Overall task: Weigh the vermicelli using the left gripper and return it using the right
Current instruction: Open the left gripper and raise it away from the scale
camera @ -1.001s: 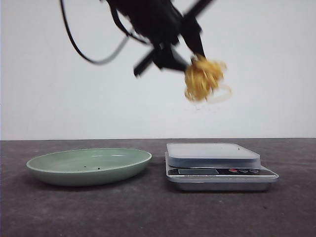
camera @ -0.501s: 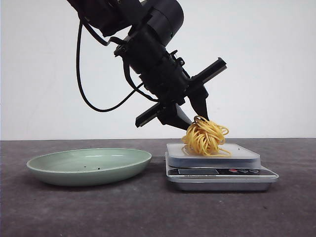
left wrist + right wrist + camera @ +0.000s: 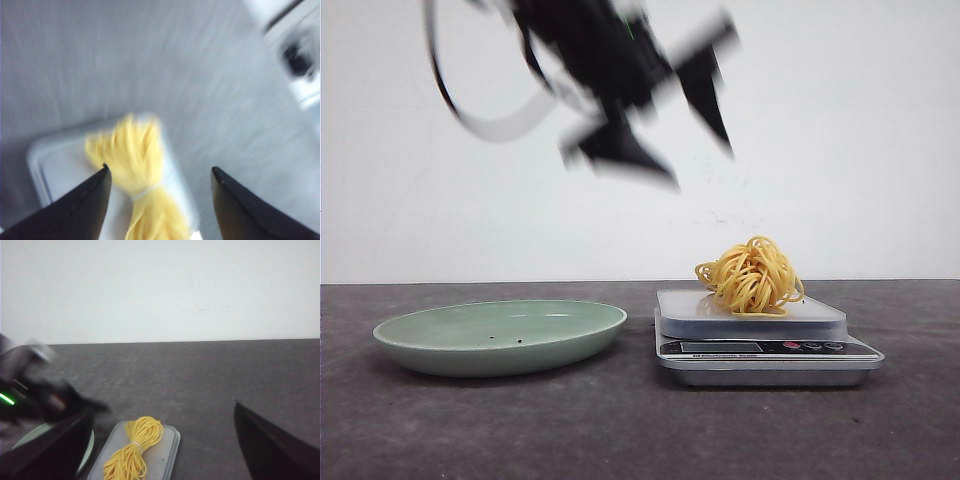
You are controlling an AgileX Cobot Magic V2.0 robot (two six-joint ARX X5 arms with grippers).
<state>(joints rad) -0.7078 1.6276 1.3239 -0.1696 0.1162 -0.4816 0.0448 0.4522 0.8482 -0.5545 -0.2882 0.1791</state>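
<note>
The rounded clump of thin yellow-orange vermicelli (image 3: 751, 277) rests on the silver kitchen scale (image 3: 760, 332), light, springy and easily snagged, best pinched mid-bundle; both the left gripper (image 3: 665, 135) above and the right gripper (image 3: 162, 440) are spread wide, empty.

A pale green plate (image 3: 500, 337) sits on the dark grey tabletop (image 3: 620, 430), a few dark specks in its bowl. Just beside it stands a silver kitchen scale (image 3: 765, 350) with a pale flat platform, a small display and what look like red and dark buttons along its front. Behind everything rises a plain white wall (image 3: 860, 150).
</note>
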